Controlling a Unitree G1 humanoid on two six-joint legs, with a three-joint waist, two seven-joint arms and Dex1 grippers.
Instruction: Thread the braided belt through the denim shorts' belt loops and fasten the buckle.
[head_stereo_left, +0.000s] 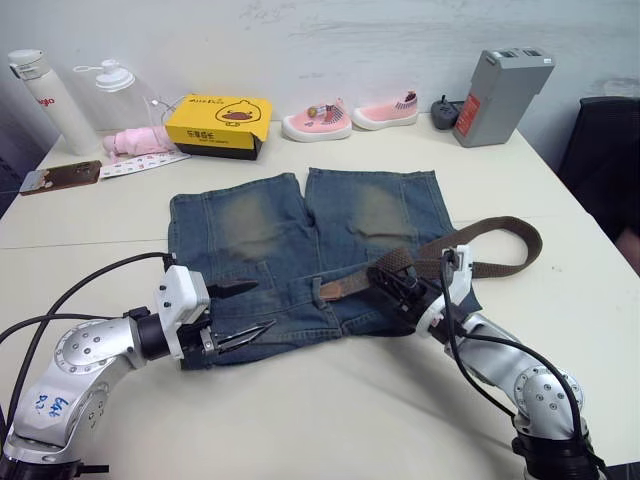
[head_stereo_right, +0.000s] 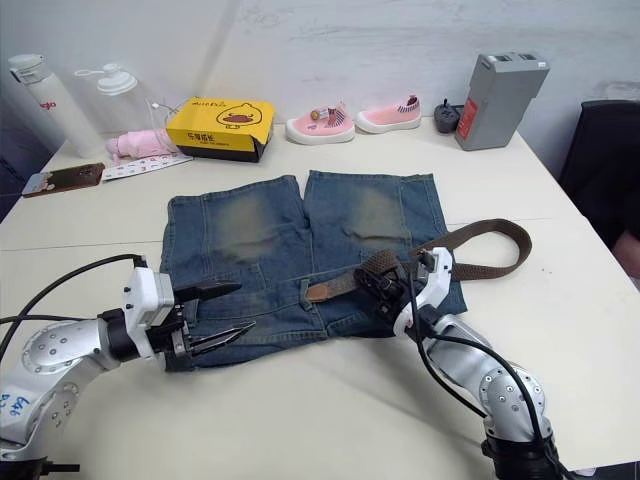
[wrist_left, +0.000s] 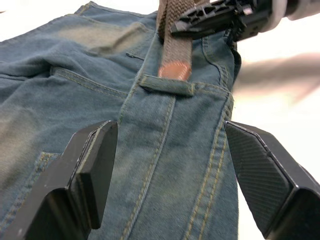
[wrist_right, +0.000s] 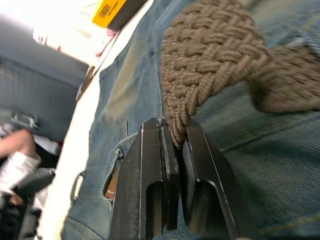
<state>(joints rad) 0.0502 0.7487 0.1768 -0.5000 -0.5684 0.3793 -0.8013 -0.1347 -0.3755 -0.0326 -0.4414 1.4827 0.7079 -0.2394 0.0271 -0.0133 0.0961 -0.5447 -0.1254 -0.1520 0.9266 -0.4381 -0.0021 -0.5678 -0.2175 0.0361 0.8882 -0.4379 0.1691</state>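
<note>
The denim shorts (head_stereo_left: 260, 225) lie flat on the white table (head_stereo_left: 560, 190), waistband toward me. The braided belt (head_stereo_left: 500, 228) curves over their right side, and its tan tip (wrist_left: 175, 70) rests against the right side of a belt loop (wrist_left: 167, 85) at mid-waistband. My right gripper (head_stereo_left: 395, 285) is shut on the belt (wrist_right: 210, 65) a short way behind that tip. My left gripper (head_stereo_left: 262, 305) hovers open over the left part of the waistband, its fingers (wrist_left: 95, 165) spread either side of the band. The buckle is hidden.
Along the table's far edge stand two bottles (head_stereo_left: 50, 100), a pink item (head_stereo_left: 135, 142), a yellow box (head_stereo_left: 218, 122), two pink shoes (head_stereo_left: 318, 122) and a grey box (head_stereo_left: 500, 95). A phone (head_stereo_left: 60, 177) lies far left. A black chair (head_stereo_left: 605, 150) sits beyond the right edge.
</note>
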